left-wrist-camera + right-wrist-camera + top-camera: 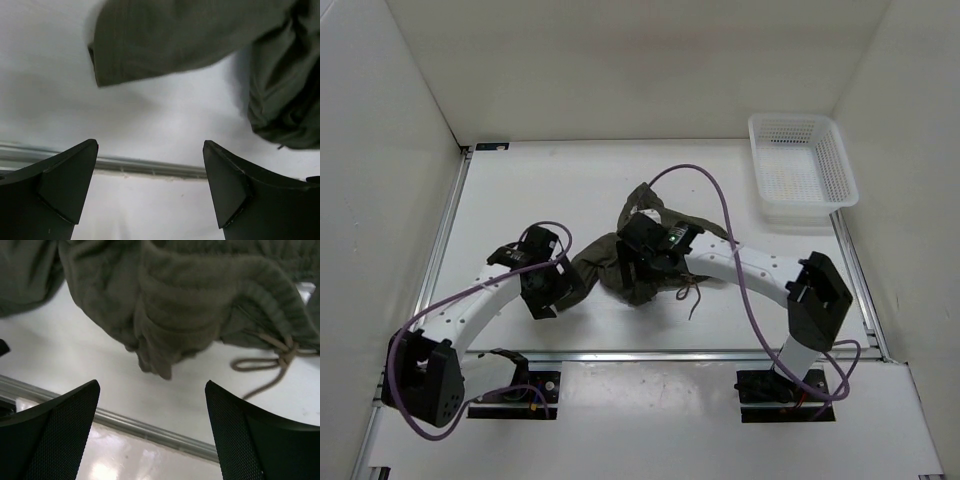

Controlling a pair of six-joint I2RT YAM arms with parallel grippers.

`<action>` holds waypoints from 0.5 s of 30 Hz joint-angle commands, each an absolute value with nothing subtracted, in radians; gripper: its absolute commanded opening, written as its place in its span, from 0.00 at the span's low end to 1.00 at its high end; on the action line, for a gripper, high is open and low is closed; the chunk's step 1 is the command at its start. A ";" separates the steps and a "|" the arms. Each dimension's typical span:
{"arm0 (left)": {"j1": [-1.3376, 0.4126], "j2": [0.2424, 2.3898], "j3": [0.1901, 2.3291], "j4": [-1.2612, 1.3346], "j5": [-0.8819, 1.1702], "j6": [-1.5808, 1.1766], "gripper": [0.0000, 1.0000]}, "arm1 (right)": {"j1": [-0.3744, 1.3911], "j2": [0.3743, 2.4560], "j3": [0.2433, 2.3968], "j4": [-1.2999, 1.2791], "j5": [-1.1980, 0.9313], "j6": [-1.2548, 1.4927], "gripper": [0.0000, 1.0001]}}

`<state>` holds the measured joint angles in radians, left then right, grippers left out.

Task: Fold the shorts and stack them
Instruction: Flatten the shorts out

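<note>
the shorts (620, 270) lie crumpled near the middle of the worktop (520, 190), not yet folded, the heap running mostly crosswise from left to right with one flap reaching toward the far edge. the white mesh basket (800, 165) sits well apart in the far right corner

the left claw (542, 298) stands open and empty just beside the left end of the heap; in its wrist view the jaws are spread wide over bare worktop, with a flat leg hem (150, 45) ahead of them and a thicker bunch off to the right. the right claw (638, 262) hangs over the middle of the heap, also open and holding nothing; its wrist view shows the ribbed waistband (200, 295) ahead of the fingers and the drawstring (265, 362) trailing on the worktop to the right

judging by this, the cloth must be spread flat before any fold. the relation that matters: the leg end lies nearer the left arm, the waistband nearer the right, so each claw has its own end just ahead, and pulling apart along the crosswise axis should flatten it
</note>
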<state>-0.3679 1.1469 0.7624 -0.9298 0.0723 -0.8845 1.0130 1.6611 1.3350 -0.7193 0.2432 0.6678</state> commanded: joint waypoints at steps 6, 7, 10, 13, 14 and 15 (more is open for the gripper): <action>-0.302 1.356 0.785 -0.770 0.101 -0.867 0.85 | 1.008 1.847 1.499 -0.741 0.314 0.741 0.35; -0.302 1.373 0.796 -0.761 0.092 -0.867 0.80 | 0.999 1.856 1.499 -0.741 0.330 0.750 0.26; -0.288 1.442 0.830 -0.761 0.072 -0.842 0.52 | 0.988 1.813 1.490 -0.759 0.365 0.761 0.00; -0.288 1.502 0.868 -0.761 0.063 -0.818 0.31 | 0.965 1.735 1.462 -0.771 0.408 0.761 0.00; -0.288 1.514 0.868 -0.761 0.063 -0.818 0.18 | 0.965 1.714 1.462 -0.772 0.419 0.770 0.00; -0.278 1.535 0.893 -0.761 0.052 -0.805 0.12 | 0.953 1.669 1.435 -0.782 0.428 0.770 0.00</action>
